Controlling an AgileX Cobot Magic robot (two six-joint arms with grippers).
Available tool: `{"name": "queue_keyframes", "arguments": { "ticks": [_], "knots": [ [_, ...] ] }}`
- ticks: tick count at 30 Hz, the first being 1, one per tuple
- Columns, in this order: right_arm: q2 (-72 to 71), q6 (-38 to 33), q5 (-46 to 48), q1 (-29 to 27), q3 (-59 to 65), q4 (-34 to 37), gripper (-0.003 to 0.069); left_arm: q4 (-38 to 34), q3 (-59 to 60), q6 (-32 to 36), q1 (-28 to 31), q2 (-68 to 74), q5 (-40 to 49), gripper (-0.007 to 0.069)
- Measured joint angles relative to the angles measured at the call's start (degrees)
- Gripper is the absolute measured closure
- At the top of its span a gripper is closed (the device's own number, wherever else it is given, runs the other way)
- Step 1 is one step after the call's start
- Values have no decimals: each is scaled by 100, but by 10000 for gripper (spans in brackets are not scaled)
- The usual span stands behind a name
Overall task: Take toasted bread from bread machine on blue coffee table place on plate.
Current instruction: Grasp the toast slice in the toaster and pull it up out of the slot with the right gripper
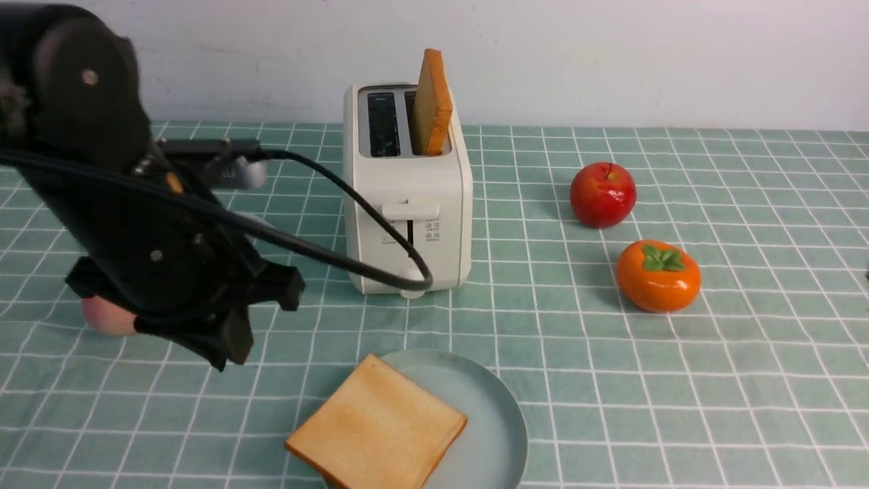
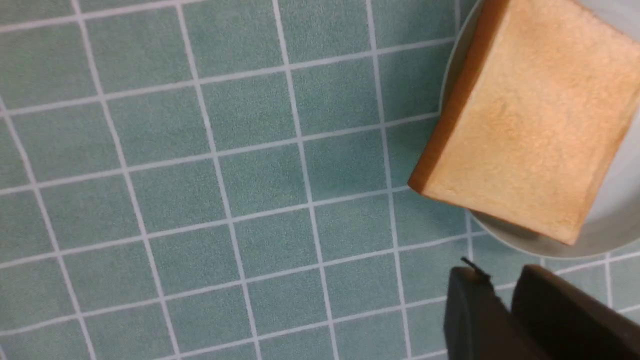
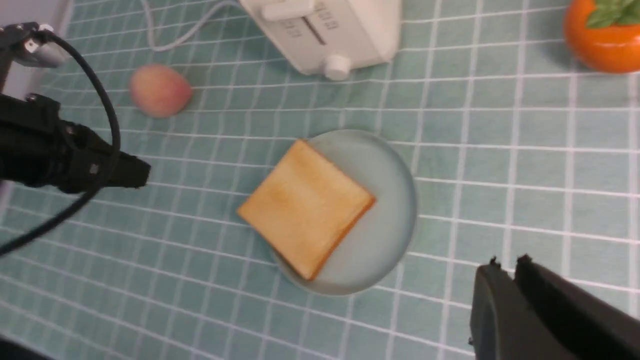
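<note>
One slice of toasted bread (image 1: 377,428) lies flat on the plate (image 1: 492,421) at the front of the blue coffee table (image 1: 679,373), overhanging the plate's left rim. It also shows in the left wrist view (image 2: 530,115) and the right wrist view (image 3: 305,207). The second slice (image 1: 432,102) stands upright in the right slot of the bread machine (image 1: 407,210); the left slot is empty. My left gripper (image 1: 227,350) is closing and empty above the cloth, left of the plate (image 2: 612,227). My right gripper (image 3: 507,262) is shut and empty, to the right of the plate (image 3: 392,200).
A red apple (image 1: 603,195) and an orange persimmon (image 1: 657,275) sit right of the bread machine. A peach (image 1: 105,319) lies behind my left arm. The arm's black cable (image 1: 339,261) loops in front of the bread machine. A white cord (image 3: 175,42) trails from it.
</note>
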Motion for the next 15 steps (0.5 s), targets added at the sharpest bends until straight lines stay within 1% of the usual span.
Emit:
{"name": "queue_keyframes", "arguments": {
  "ticks": [2, 4, 5, 9, 10, 13, 14, 15],
  "knots": [
    [375, -106, 24, 0, -361, 399, 608, -62, 216, -4, 0, -577, -120, 638],
    [580, -181, 24, 0, -570, 510, 608, -101, 425, -11, 0, -964, -231, 638],
    [913, -227, 24, 0, -898, 579, 608, -152, 701, -30, 0, -1501, -329, 638],
    [1709, -274, 19, 40, -1640, 583, 605, -329, 1524, -84, 0, -2865, -506, 638],
    [1804, -274, 8, 51, -1683, 567, 604, -329, 1524, -84, 0, -2934, -506, 638],
    [2682, -274, -52, 440, -2500, 334, 602, -391, 2201, -294, 0, -4159, -716, 638],
    [2928, -274, -67, 608, -2752, 222, 601, -391, 2375, -369, 0, -4433, -797, 638],
    [2928, -274, -67, 643, -2803, 198, 601, -391, 2441, -387, 0, -4502, -813, 638]
  ]
}}
